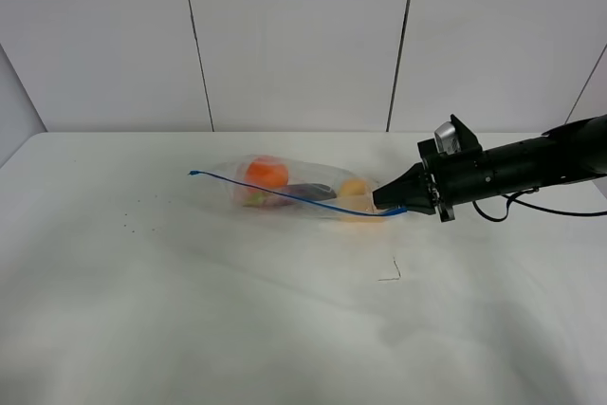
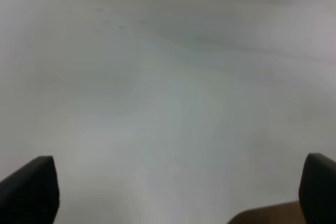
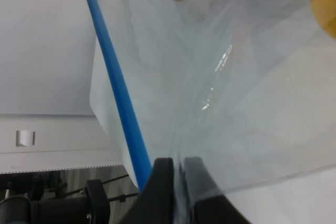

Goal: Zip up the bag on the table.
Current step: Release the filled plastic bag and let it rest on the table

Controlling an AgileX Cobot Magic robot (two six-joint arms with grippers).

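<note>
Black fingertips of the right gripper (image 3: 178, 170) are pressed together on the clear film of the bag (image 1: 285, 187), just beside the near end of its blue zipper strip (image 3: 118, 93). Seen from the high camera, that strip runs in a shallow curve along the bag's front edge, from a free end on the left to the gripper tip on the right. The bag lies on its side on the table (image 1: 237, 320), around the middle and towards the far edge. An orange (image 1: 267, 173) shows through it at the left end, a dark eggplant (image 1: 311, 192) in the middle and a yellow pear (image 1: 353, 187) nearest the gripper. Whether the zipper is sealed along its length cannot be told.

The right arm (image 1: 531, 170) reaches in low from the right edge, a black cable (image 1: 531, 208) looping under it. A small dark scrap (image 1: 394, 272) lies on the table in front of the bag, with faint specks (image 1: 133, 220) further left.

The left gripper (image 2: 178, 192) has its two fingers spread wide, nothing between them, above bare, blurred tabletop.
</note>
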